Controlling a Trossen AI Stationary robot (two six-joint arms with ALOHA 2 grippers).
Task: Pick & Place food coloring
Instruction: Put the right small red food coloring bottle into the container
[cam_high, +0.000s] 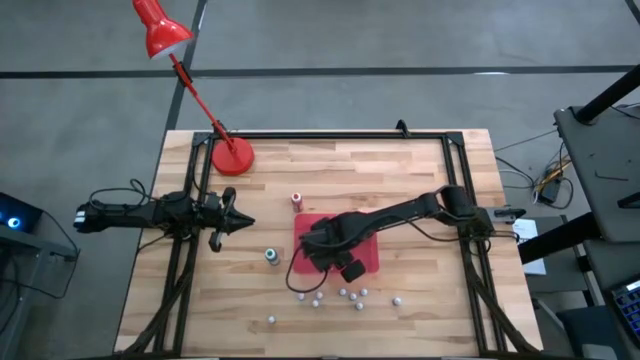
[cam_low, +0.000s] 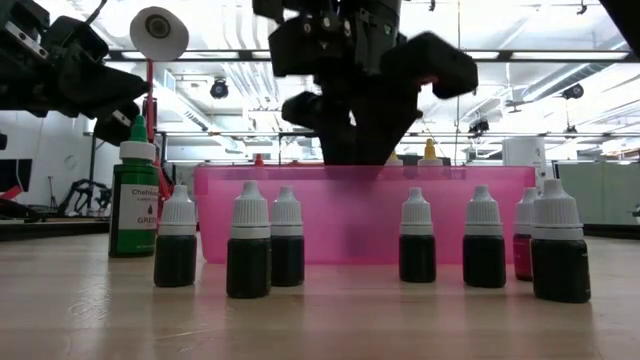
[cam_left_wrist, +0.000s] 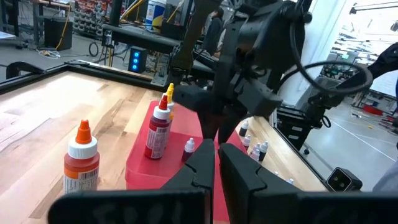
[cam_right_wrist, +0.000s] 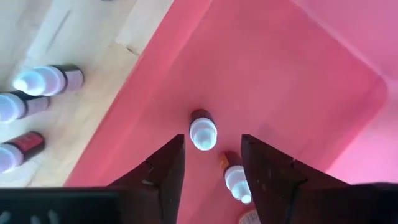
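Observation:
The food coloring bottles are spread about. In the pink-red tray (cam_right_wrist: 280, 74) a tiny dark bottle with a white cap (cam_right_wrist: 203, 130) stands upright on the floor. An orange-necked one (cam_right_wrist: 235, 177) stands beside it. My right gripper (cam_right_wrist: 212, 140) hangs open above the tray (cam_high: 365, 255), pointing down, its fingers on either side of the white-capped bottle and above it. A red bottle (cam_left_wrist: 158, 130) and a yellow one (cam_left_wrist: 169, 99) also stand in the tray. My left gripper (cam_high: 245, 222) waits shut, left of the tray. A green bottle (cam_high: 271, 256) and an orange one (cam_high: 297, 200) stand on the table.
Several small dark bottles with white caps (cam_low: 250, 240) stand on the wood near the tray's near side (cam_high: 345, 295). A red desk lamp (cam_high: 232, 155) has its base at the far left of the table. A black frame rims the table (cam_high: 330, 134).

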